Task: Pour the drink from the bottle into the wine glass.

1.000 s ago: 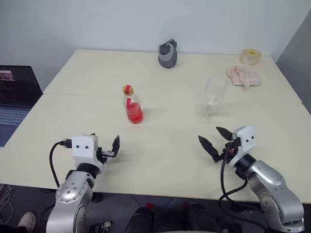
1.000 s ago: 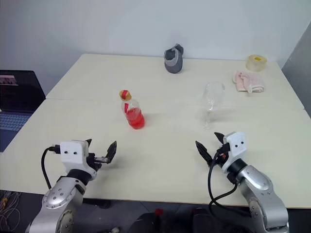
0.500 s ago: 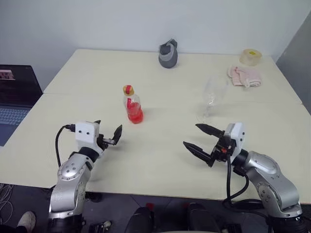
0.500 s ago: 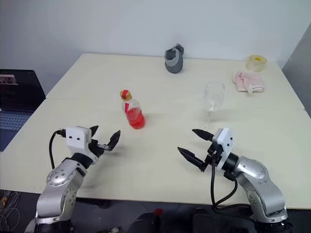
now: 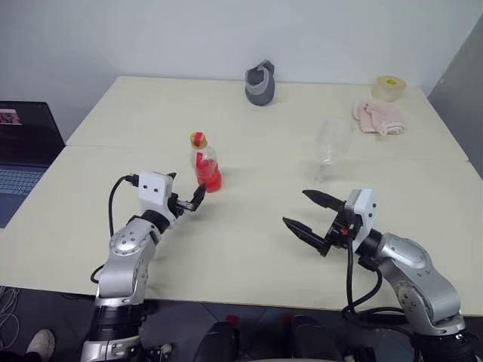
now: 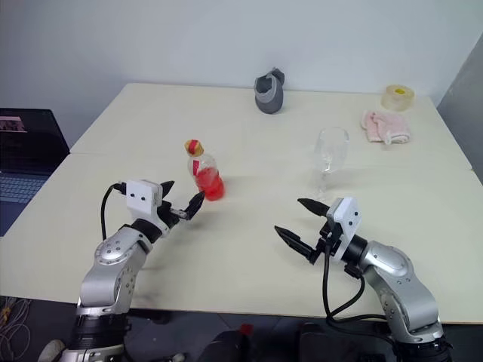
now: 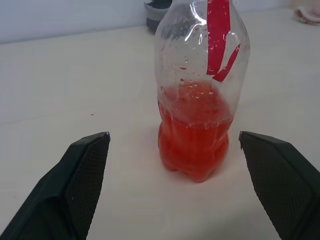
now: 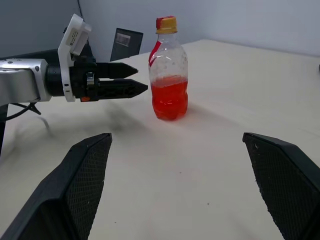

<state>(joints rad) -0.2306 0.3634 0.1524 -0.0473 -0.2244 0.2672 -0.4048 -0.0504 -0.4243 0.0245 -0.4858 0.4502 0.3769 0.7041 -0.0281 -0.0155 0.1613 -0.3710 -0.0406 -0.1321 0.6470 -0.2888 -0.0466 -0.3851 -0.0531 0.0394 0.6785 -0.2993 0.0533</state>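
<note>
The bottle [image 5: 205, 162] stands upright on the cream table [image 5: 249, 226], with a yellow-and-red cap, a red label strip and the red-orange drink [image 7: 195, 142] filling its lower part. My left gripper [image 5: 189, 197] is open and level just in front of the bottle. In the left wrist view the bottle stands a little beyond the fingertips [image 7: 90, 165], not touching them. The clear wine glass [image 6: 330, 154] stands upright to the right. My right gripper [image 5: 296, 208] is open and empty in front of the glass, pointing left toward the bottle [image 8: 168, 75].
A grey cup-like object [image 5: 260, 84] stands at the table's far edge. A tape roll [image 5: 389, 87] and a pink cloth [image 5: 379, 118] lie at the far right. A laptop [image 5: 23, 151] sits beyond the left edge. A seam crosses the table behind the bottle.
My left gripper has moved forward to just short of the bottle. My right gripper swung to point left, then held still over the last half second. Both stayed open.
</note>
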